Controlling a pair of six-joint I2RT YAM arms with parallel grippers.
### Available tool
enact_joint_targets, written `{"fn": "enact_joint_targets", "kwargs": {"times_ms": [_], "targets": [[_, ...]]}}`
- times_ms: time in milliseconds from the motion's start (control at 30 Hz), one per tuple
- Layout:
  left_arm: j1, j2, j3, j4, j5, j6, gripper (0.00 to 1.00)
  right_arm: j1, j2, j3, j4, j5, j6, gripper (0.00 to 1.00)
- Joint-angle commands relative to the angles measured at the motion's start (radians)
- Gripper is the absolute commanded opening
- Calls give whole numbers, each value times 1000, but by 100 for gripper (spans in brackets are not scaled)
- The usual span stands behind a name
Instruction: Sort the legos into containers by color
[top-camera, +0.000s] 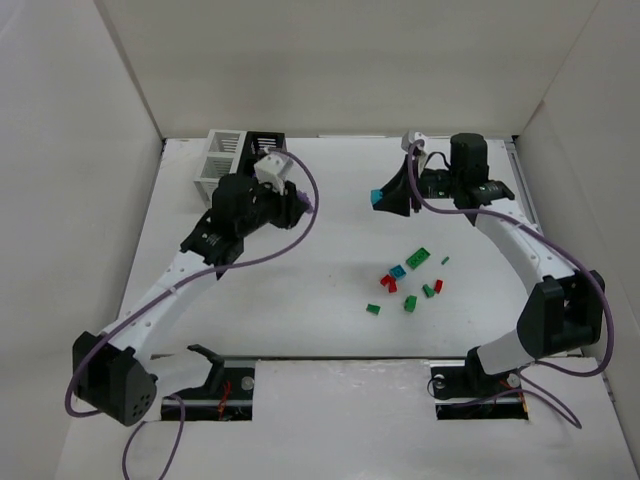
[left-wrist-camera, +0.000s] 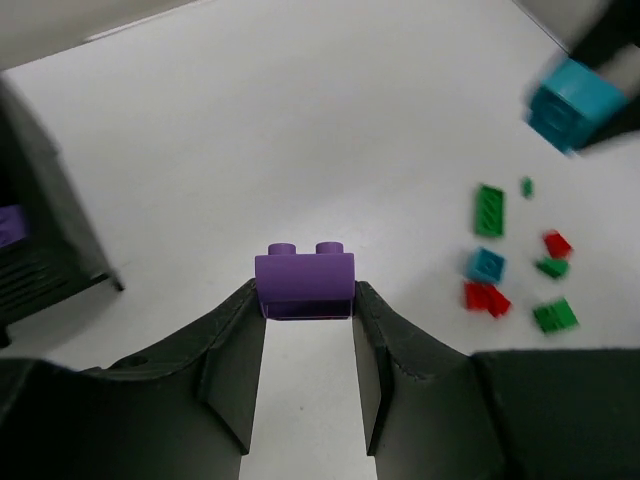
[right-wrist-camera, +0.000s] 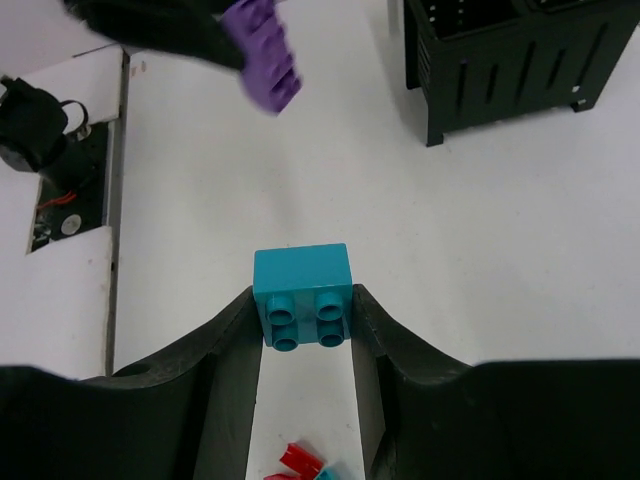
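My left gripper (left-wrist-camera: 304, 300) is shut on a purple brick (left-wrist-camera: 304, 282), held above the table just right of the black container (left-wrist-camera: 45, 240); in the top view it (top-camera: 300, 200) hangs near the joined white container (top-camera: 222, 155) and black container (top-camera: 264, 145). My right gripper (right-wrist-camera: 303, 315) is shut on a teal brick (right-wrist-camera: 302, 290), held high; it shows in the top view (top-camera: 377, 198). Several loose green, red and teal bricks (top-camera: 410, 280) lie on the table mid-right. Another purple brick shows through the black container's slats (left-wrist-camera: 10, 225).
White walls close in the table at the back and sides. The black container also shows in the right wrist view (right-wrist-camera: 505, 60). The arm bases and cables sit at the near edge (top-camera: 225, 385).
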Motion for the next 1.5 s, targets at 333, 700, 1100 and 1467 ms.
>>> {"fn": "enact_joint_targets", "kwargs": {"times_ms": [333, 700, 1100, 1467], "targets": [[265, 487, 431, -31, -517, -416, 0, -86, 8, 24, 26, 99, 50, 5], [274, 573, 478, -3, -580, -393, 0, -127, 62, 54, 26, 99, 60, 6], [274, 663, 548, -77, -531, -384, 23, -127, 100, 83, -1, 81, 60, 8], [274, 541, 456, -69, -474, -375, 68, -127, 100, 63, 8, 50, 69, 9]]}}
